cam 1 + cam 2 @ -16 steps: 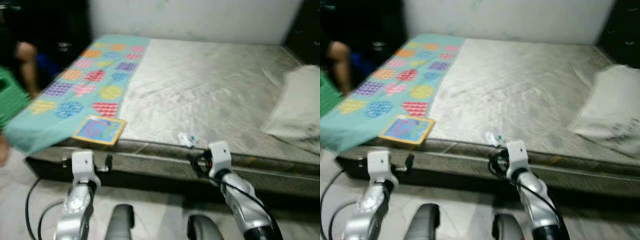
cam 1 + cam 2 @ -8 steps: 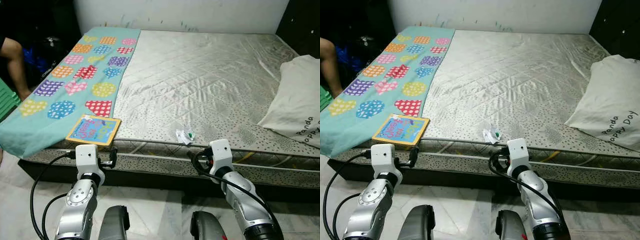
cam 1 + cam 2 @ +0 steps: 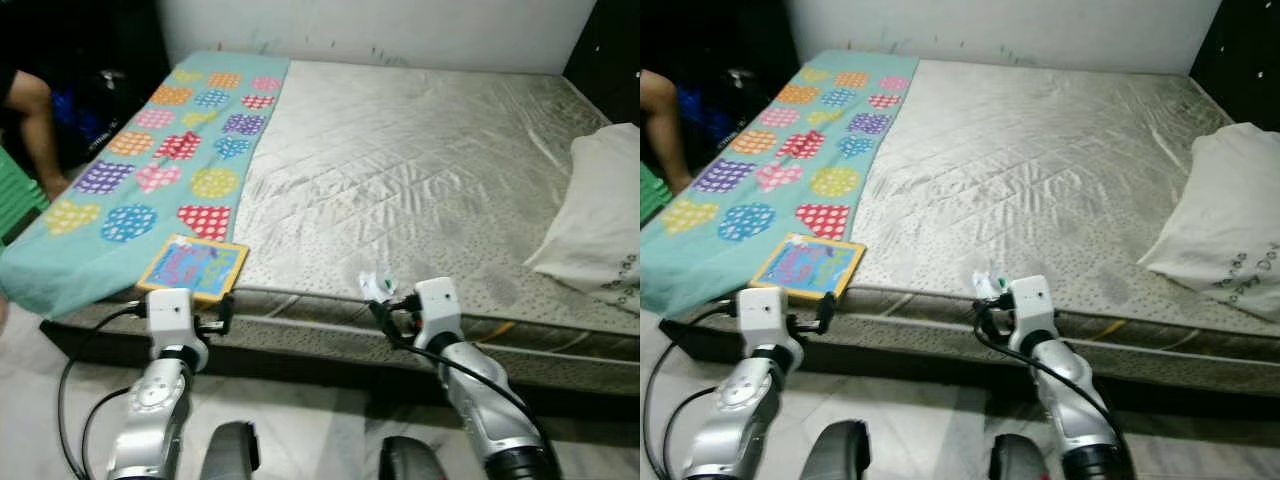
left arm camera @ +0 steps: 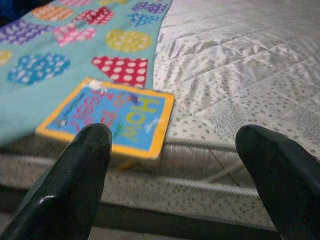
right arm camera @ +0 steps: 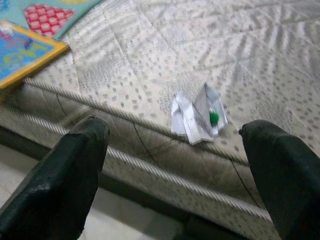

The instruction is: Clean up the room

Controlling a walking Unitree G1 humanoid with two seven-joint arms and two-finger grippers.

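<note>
A crumpled clear wrapper (image 3: pixel 377 285) with a green bit lies at the mattress's near edge; the right wrist view has the wrapper (image 5: pixel 198 116) straight ahead. My right gripper (image 5: pixel 175 165) is open just short of it, below the mattress edge. A yellow-bordered blue picture book (image 3: pixel 194 267) lies on the near corner of the teal patterned blanket (image 3: pixel 160 150). My left gripper (image 4: pixel 175 165) is open and faces the book (image 4: pixel 107 116) from just below the edge. Both wrists, left (image 3: pixel 170 318) and right (image 3: pixel 437 310), are held up before the bed.
A bare grey quilted mattress (image 3: pixel 420 170) spans the view on a dark base. A white pillow (image 3: pixel 600 235) lies at its right side. A person's leg (image 3: pixel 35 115) and something green (image 3: pixel 15 200) are at the far left. Pale tiled floor (image 3: pixel 320 440) is below.
The camera view shifted slightly. Both grippers sit a little closer to the mattress edge, the right one nearer the wrapper; nothing was picked up.
</note>
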